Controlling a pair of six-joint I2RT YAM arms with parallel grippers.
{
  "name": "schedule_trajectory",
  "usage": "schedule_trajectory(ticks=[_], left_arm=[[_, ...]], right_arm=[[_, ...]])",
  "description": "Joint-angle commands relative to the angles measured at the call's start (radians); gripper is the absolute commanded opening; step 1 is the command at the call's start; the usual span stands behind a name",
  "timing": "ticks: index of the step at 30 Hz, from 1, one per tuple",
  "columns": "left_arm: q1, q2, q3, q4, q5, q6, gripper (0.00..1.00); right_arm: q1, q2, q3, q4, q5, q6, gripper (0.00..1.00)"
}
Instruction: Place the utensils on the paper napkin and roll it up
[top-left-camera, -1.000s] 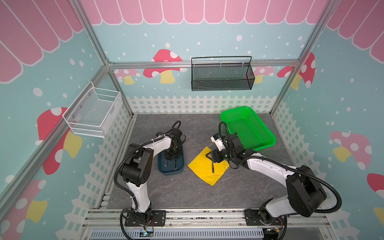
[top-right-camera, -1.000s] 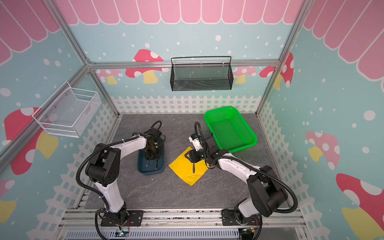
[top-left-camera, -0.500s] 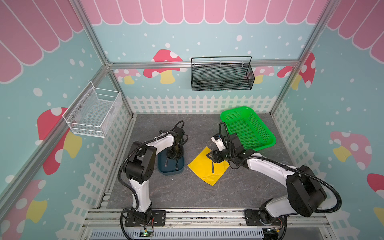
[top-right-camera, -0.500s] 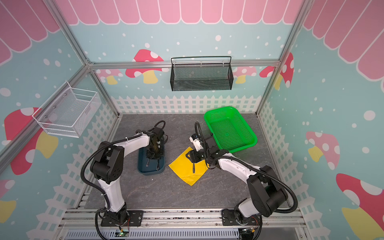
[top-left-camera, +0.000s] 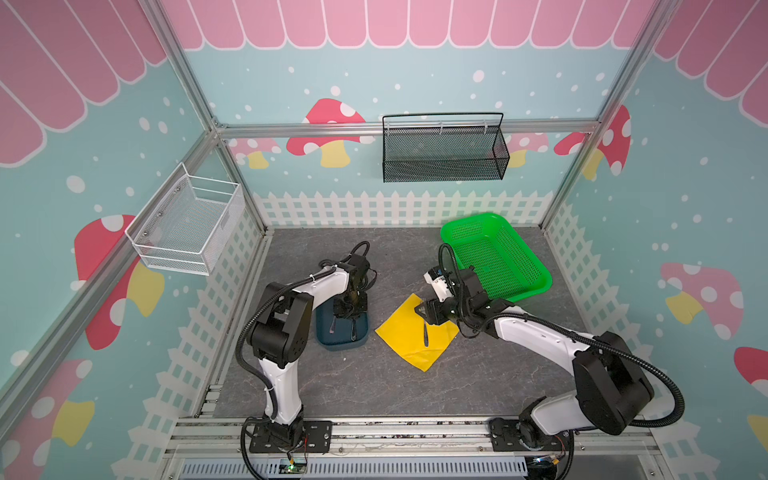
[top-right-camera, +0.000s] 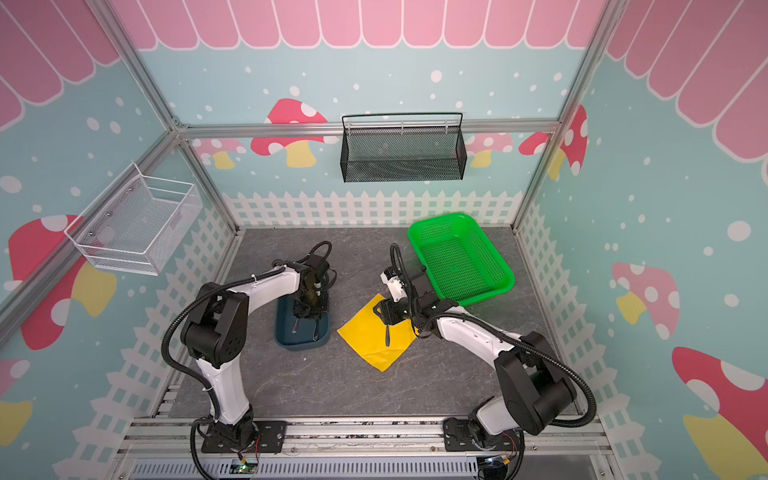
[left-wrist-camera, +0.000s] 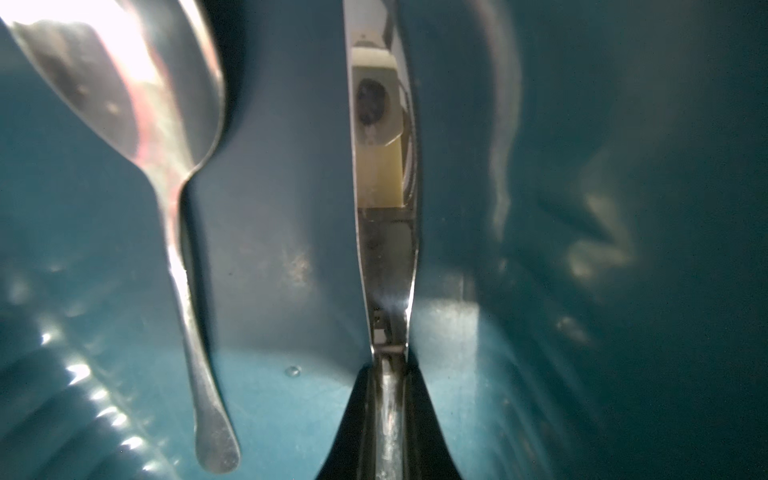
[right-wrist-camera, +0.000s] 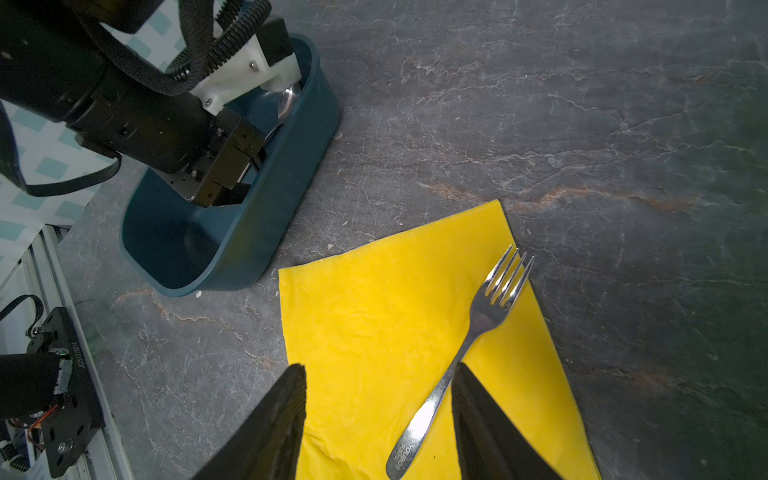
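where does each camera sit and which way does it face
Top views: high at the front, looking down and back over the table; whole left arm and right arm show.
Left wrist: inside the blue tray, looking along the knife pinched by the shut left gripper, spoon beside; only that gripper shows.
Right wrist: above the yellow napkin, looking down at the fork; the open right gripper frames it.
Shared: right wrist and top views both show fork on napkin, left gripper in tray.

A staged robot test cell: an aluminium frame (top-left-camera: 540, 124) across the upper middle holds printed mushroom wall panels (top-left-camera: 374, 79), and white robot arms (top-left-camera: 282, 386) are bolted to a rail (top-left-camera: 395, 434) below the grey bench (top-left-camera: 374, 386).
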Motion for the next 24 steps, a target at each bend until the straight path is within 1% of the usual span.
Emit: schedule_trajectory(ticks=[1,9,16,24], left_arm=[[-0.001,0.002,-0.040,0.013,-0.047,-0.006,0.07],[0.001,-0.056,-0.029,0.003,-0.021,-0.009,0.08],[0.004,-0.058,0.001,-0.055,-0.018,0.006,0.09],[0.005,-0.086,0.019,-0.083,-0.018,0.018,0.09]], right_arm=[[0.008,-0.039,-0.005,-0.013,0.028,-0.006,0.58],[0.009,-0.055,-0.009,-0.009,0.055,0.001,0.59],[0.009,-0.055,-0.016,-0.004,0.064,0.008,0.59],[0.009,-0.056,-0.015,0.002,0.065,0.011,0.59]])
